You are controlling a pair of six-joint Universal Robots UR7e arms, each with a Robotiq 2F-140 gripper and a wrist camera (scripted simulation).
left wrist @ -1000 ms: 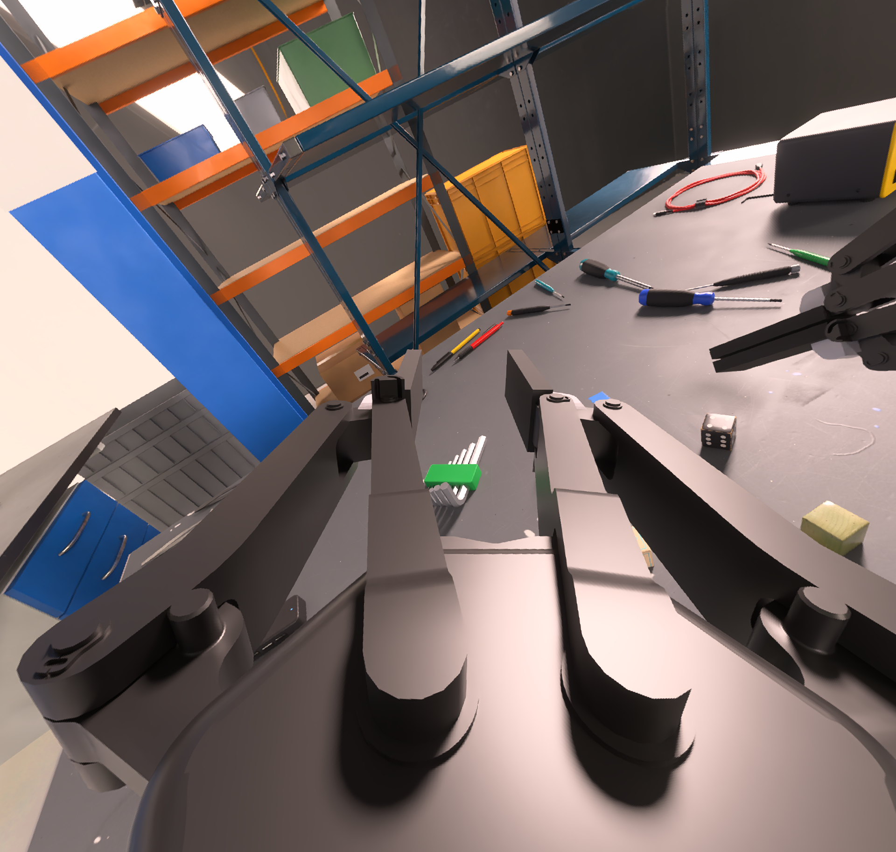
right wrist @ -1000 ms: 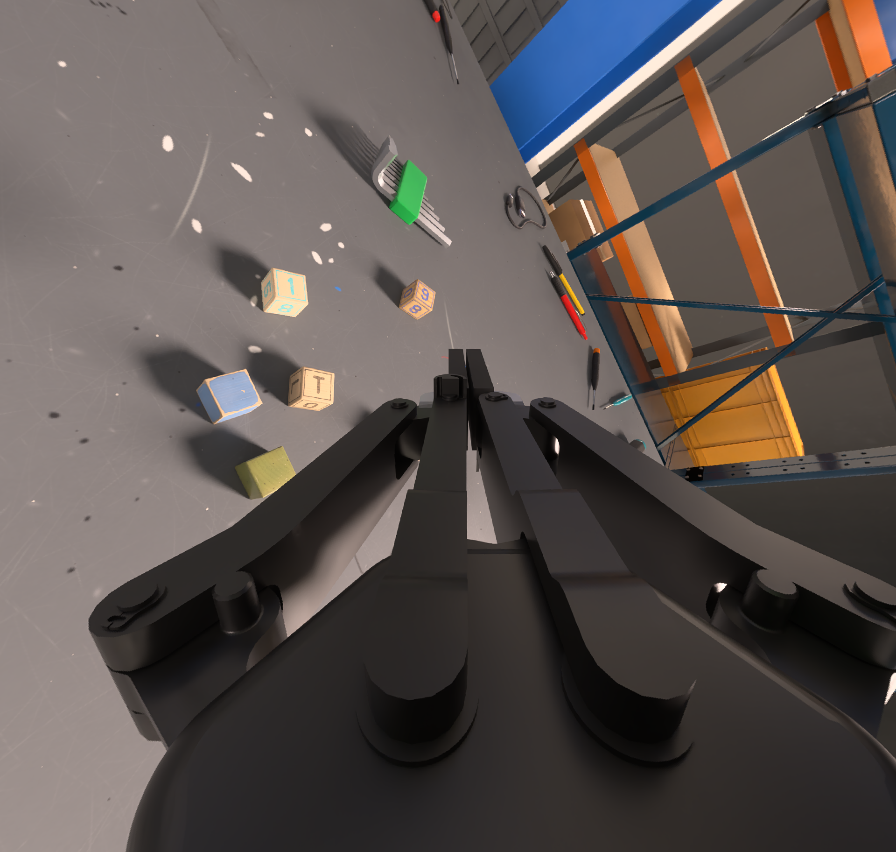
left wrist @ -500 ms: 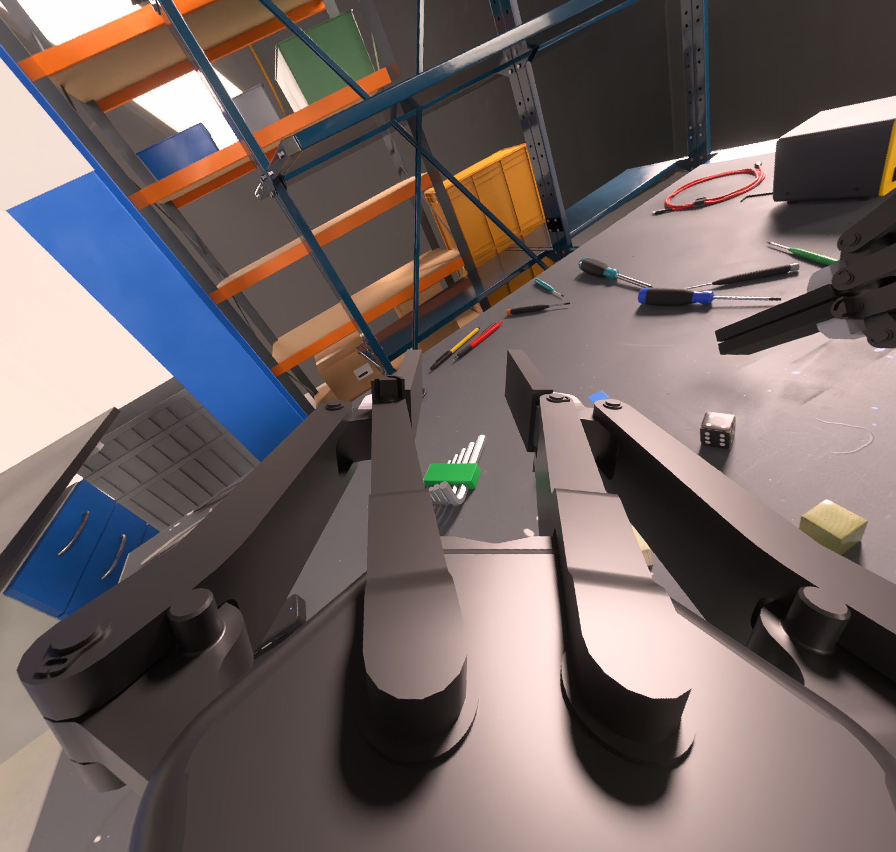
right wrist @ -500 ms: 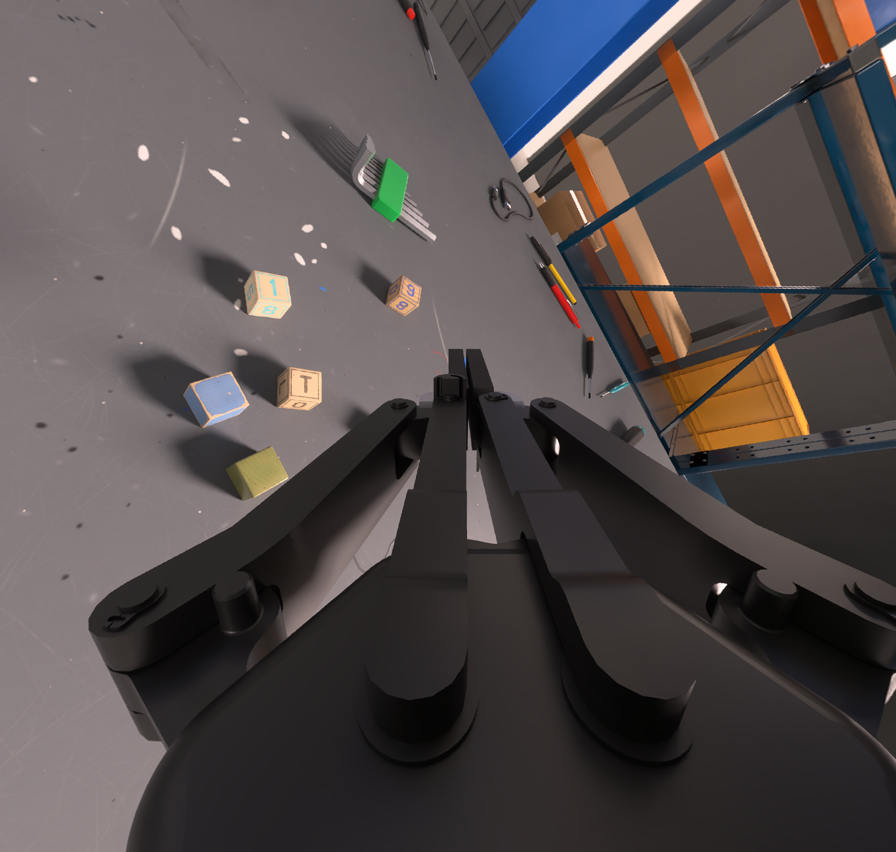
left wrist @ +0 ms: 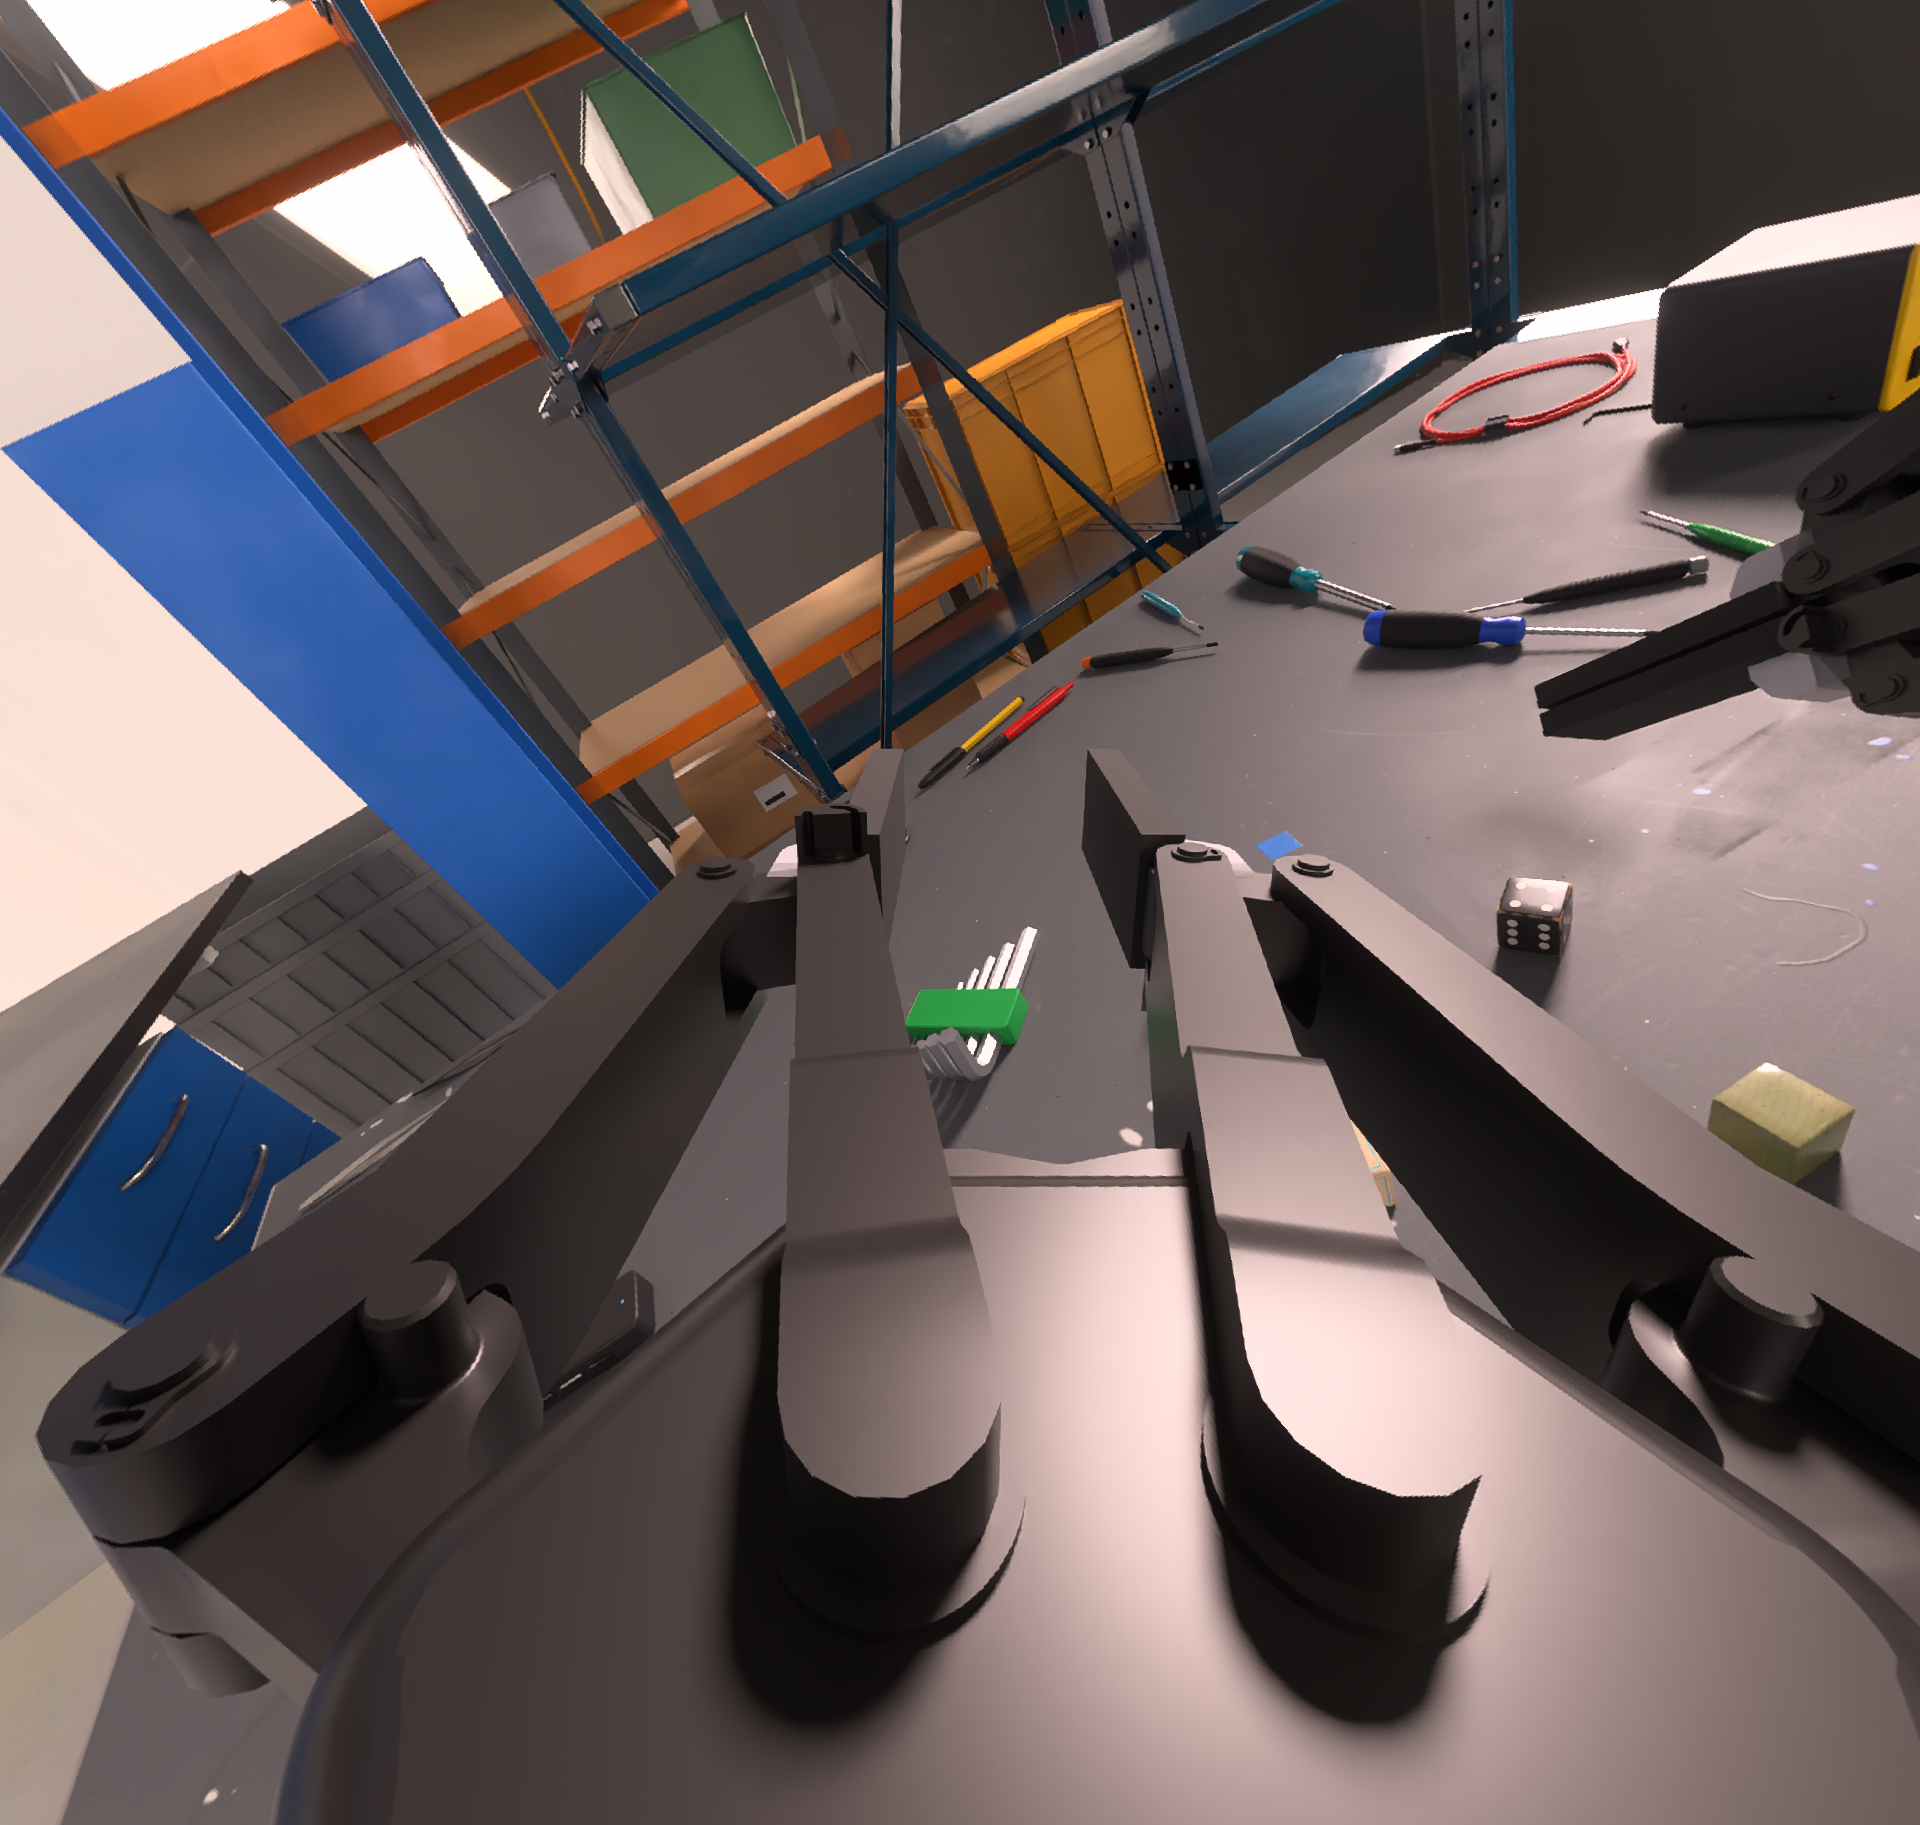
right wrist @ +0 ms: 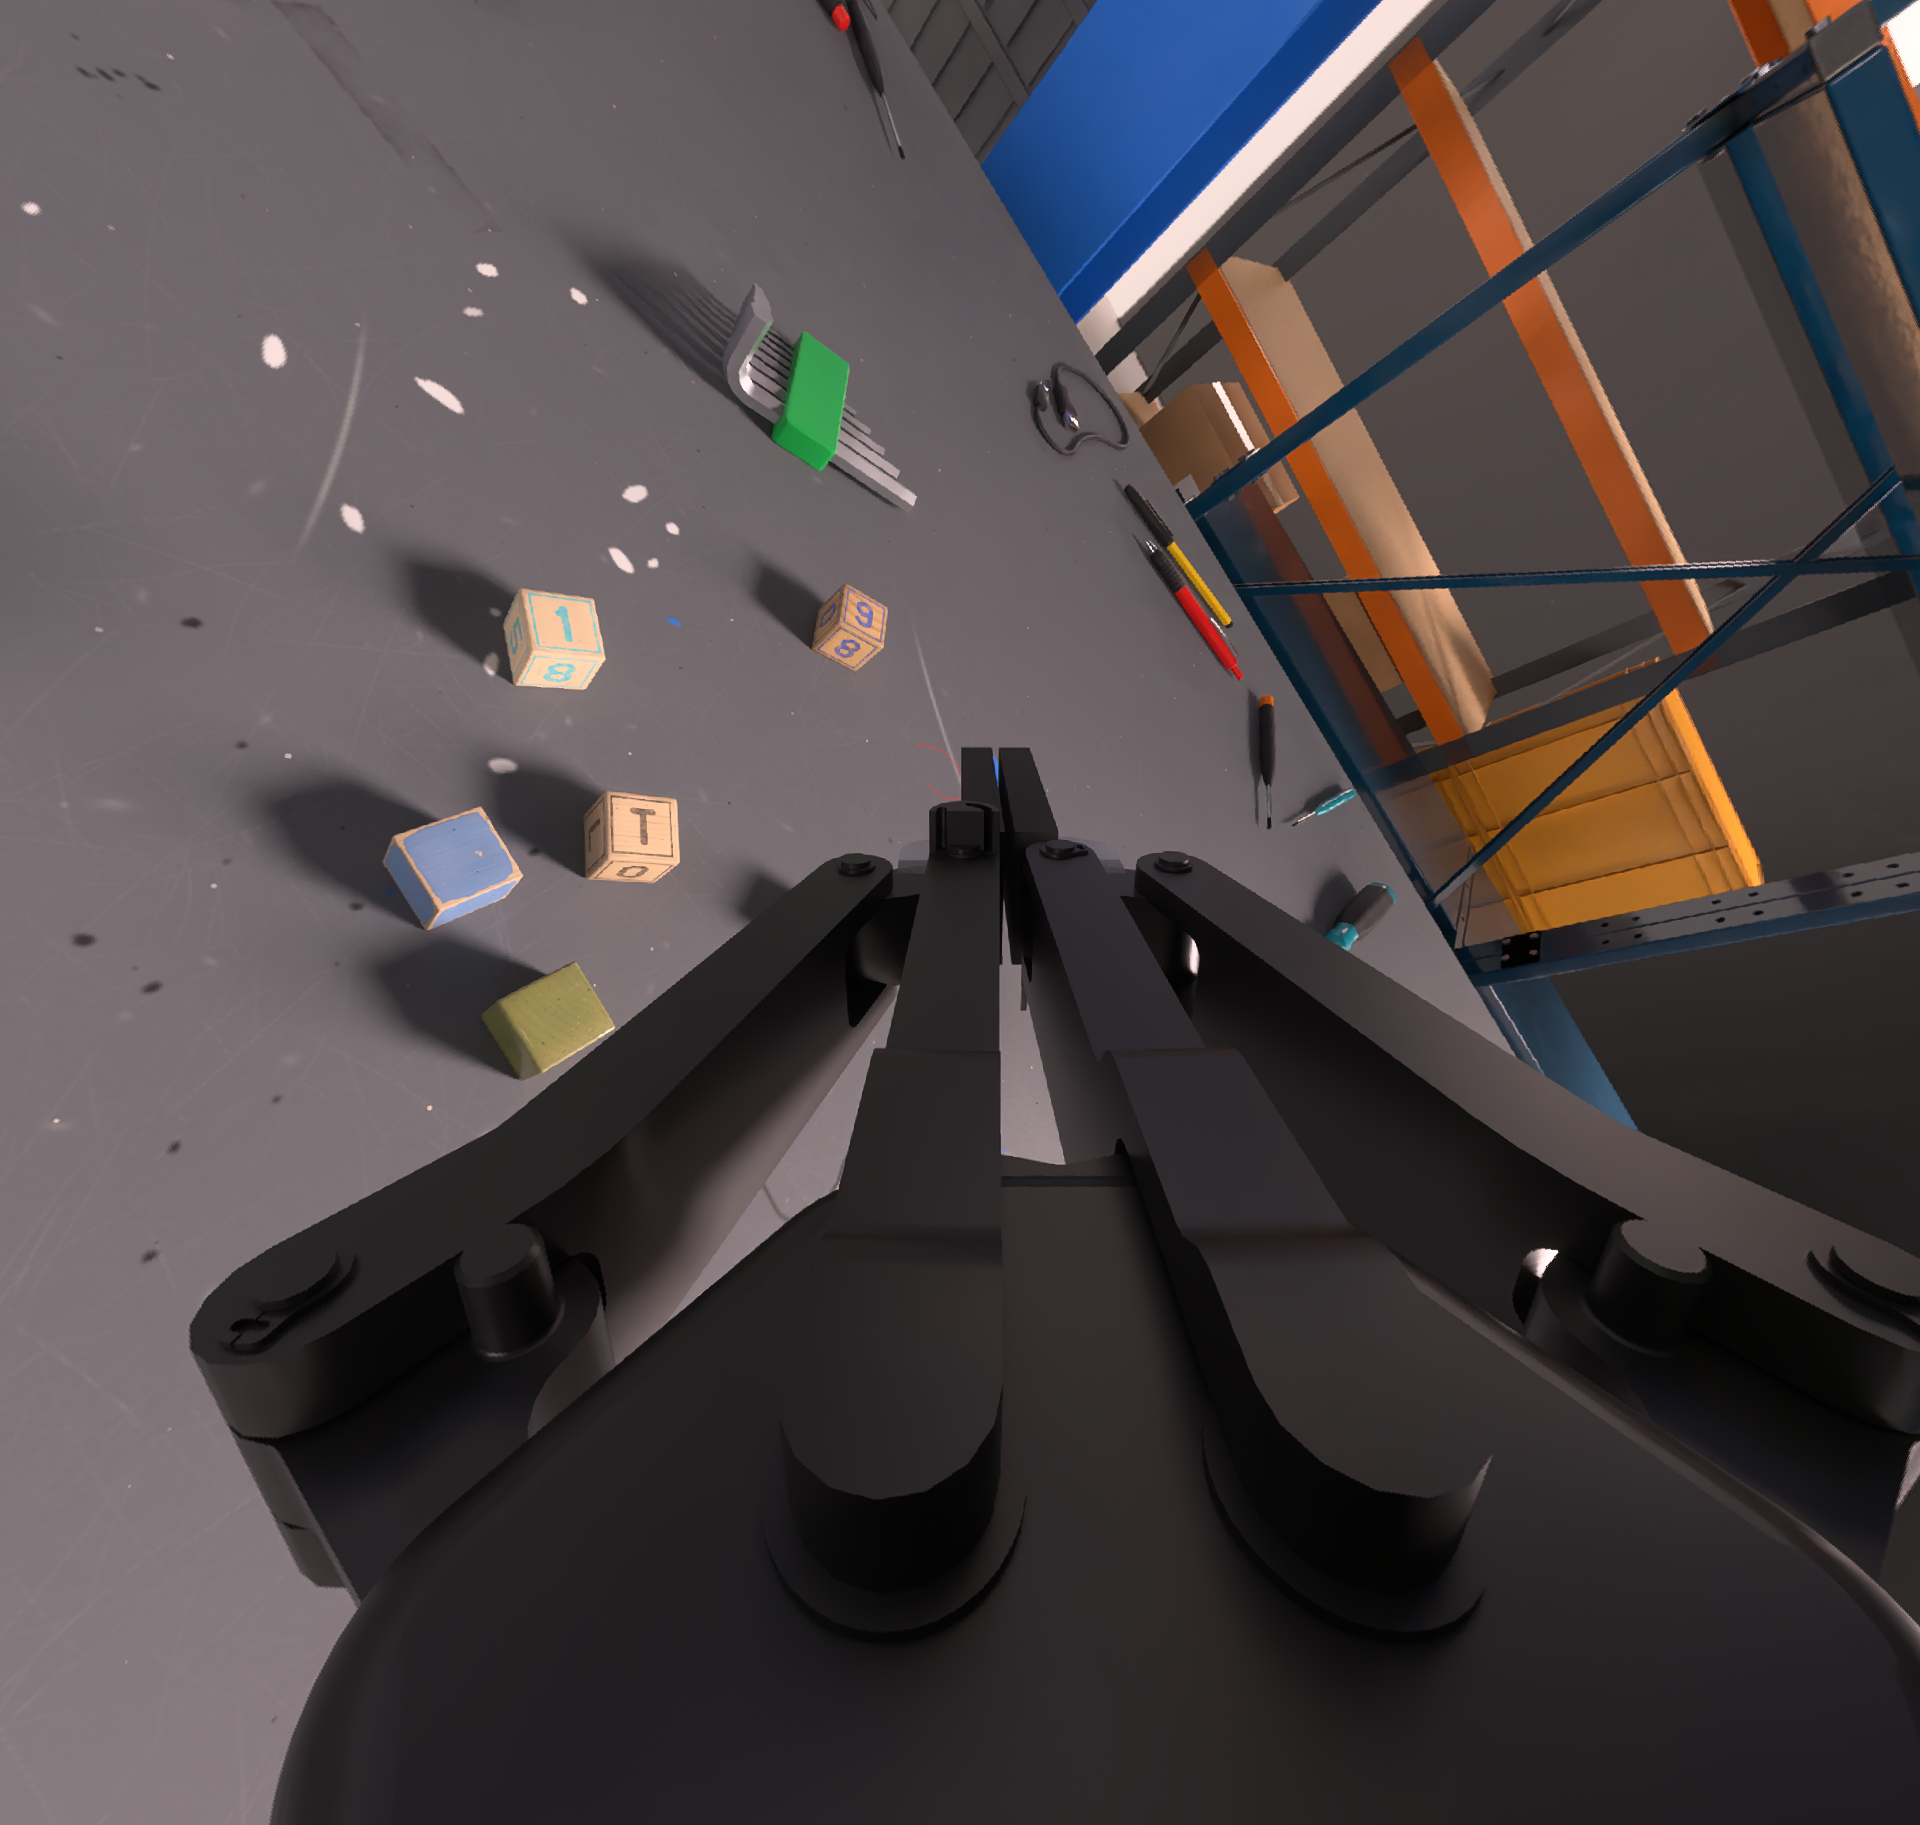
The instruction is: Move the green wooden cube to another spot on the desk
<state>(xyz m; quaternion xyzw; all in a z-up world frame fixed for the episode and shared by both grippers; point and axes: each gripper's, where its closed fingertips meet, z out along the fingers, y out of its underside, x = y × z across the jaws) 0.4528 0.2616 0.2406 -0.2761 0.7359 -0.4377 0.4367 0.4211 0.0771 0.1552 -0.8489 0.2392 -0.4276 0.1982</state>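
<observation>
The green wooden cube (right wrist: 551, 1019) is olive-green and lies on the dark grey desk (right wrist: 187, 487), left of and below my right gripper (right wrist: 997, 773). That gripper is shut and empty, hovering over the desk apart from the cube. In the left wrist view the cube (left wrist: 1782, 1121) sits at the right, beyond my left gripper's right linkage. My left gripper (left wrist: 997, 799) is open and empty, raised above the desk. The right gripper also shows in the left wrist view (left wrist: 1558, 710), shut, at the far right.
A blue cube (right wrist: 454, 866) and three lettered or numbered blocks (right wrist: 634, 837) (right wrist: 556, 637) (right wrist: 850, 625) lie near the green one. A hex key set in a green holder (right wrist: 810, 414), a black die (left wrist: 1532, 915), screwdrivers (left wrist: 1444, 629), a red cable (left wrist: 1527, 404) and a dark box (left wrist: 1787, 331) lie around. Shelving stands past the desk edge.
The right gripper has risen slightly in the left wrist view, staying shut. Objects in the right wrist view have drifted a little left. The left gripper and green cube have not moved.
</observation>
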